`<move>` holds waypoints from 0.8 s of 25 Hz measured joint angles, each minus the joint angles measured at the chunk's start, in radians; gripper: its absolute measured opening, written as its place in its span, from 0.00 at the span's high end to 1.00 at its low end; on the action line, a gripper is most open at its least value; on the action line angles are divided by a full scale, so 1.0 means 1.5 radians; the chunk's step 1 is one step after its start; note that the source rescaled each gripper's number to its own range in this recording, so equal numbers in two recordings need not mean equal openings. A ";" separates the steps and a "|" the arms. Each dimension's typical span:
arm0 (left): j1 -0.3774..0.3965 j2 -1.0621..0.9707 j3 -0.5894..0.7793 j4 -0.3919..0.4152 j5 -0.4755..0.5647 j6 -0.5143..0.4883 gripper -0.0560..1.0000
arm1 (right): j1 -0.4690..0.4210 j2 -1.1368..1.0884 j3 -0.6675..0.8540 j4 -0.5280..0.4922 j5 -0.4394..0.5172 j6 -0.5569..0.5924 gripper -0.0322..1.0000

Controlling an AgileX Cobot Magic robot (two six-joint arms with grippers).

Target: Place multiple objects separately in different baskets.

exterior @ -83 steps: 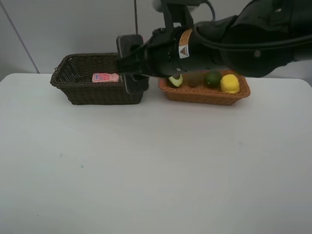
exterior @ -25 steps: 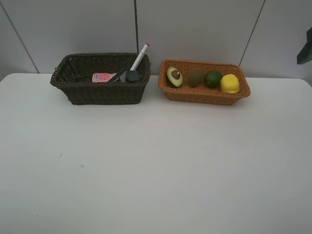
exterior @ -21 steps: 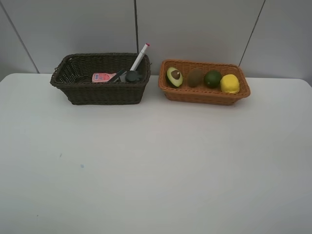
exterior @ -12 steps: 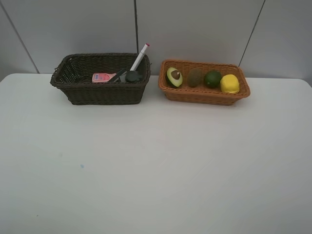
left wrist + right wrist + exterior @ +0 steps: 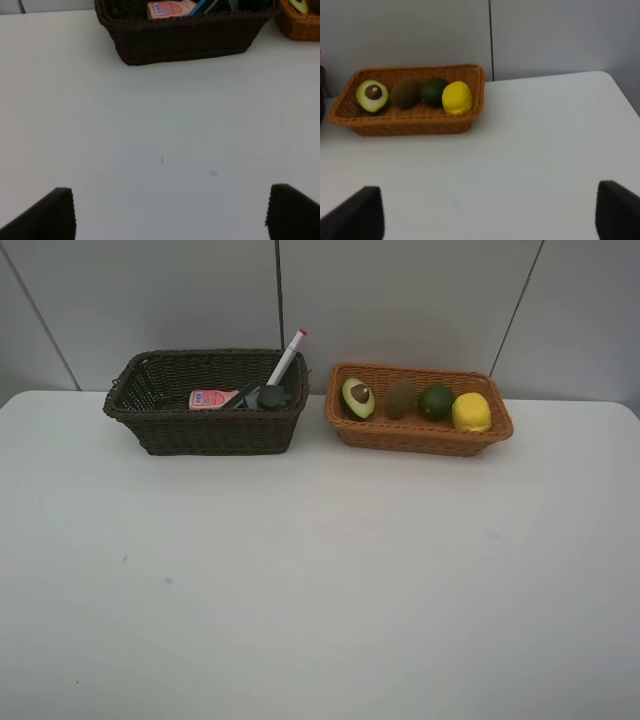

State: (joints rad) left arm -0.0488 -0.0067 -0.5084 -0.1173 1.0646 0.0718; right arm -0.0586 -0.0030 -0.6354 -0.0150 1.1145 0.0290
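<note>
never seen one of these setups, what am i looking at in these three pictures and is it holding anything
This is a two-armed robot at a white table. One picture comes from a camera mounted high, looking down; the arms are out of its view. The other two come from cameras on each wrist; the dark shapes in their lower corners are the jaws, wide open and holding nothing.

At the back stand two baskets. The dark brown basket holds a pink bottle, a white red-capped marker leaning on its rim, and dark items that are hard to identify. The orange-tan basket holds a halved avocado, a brown kiwi, a round green fruit and a yellow lemon.
</note>
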 joint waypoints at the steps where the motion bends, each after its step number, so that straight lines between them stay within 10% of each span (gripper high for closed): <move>1: 0.000 0.000 0.000 0.000 0.000 0.000 0.00 | 0.000 0.000 0.010 0.000 0.000 -0.001 0.00; 20: 0.000 0.000 0.000 0.000 0.000 0.000 0.00 | 0.000 0.000 0.085 0.000 -0.030 -0.003 0.00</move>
State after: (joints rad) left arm -0.0488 -0.0067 -0.5084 -0.1173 1.0646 0.0718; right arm -0.0586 -0.0030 -0.5084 -0.0149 1.0698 0.0246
